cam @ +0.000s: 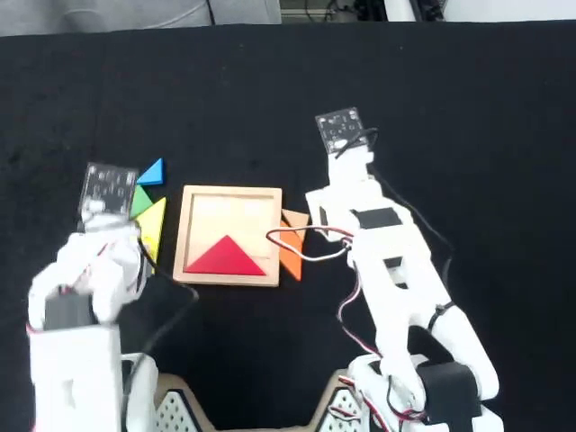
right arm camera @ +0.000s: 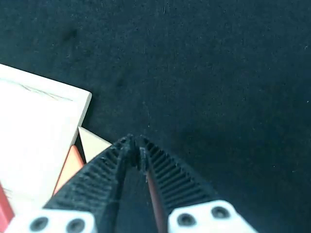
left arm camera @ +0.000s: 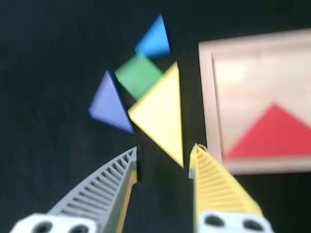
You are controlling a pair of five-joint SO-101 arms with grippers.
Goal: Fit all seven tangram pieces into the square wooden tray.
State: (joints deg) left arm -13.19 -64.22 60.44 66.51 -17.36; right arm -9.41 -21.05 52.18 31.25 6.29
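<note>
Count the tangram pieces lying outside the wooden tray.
6. Left of the tray: blue triangle, green square, yellow triangle, violet triangle. At its right edge: orange piece and beige triangle.

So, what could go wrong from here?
The open left gripper hovers by the yellow triangle, close to the tray; a finger may hit the rim.
The yellow triangle seems to touch the green square, so lifting may disturb it.
The shut right gripper may push the orange piece, not grasp it.
</note>
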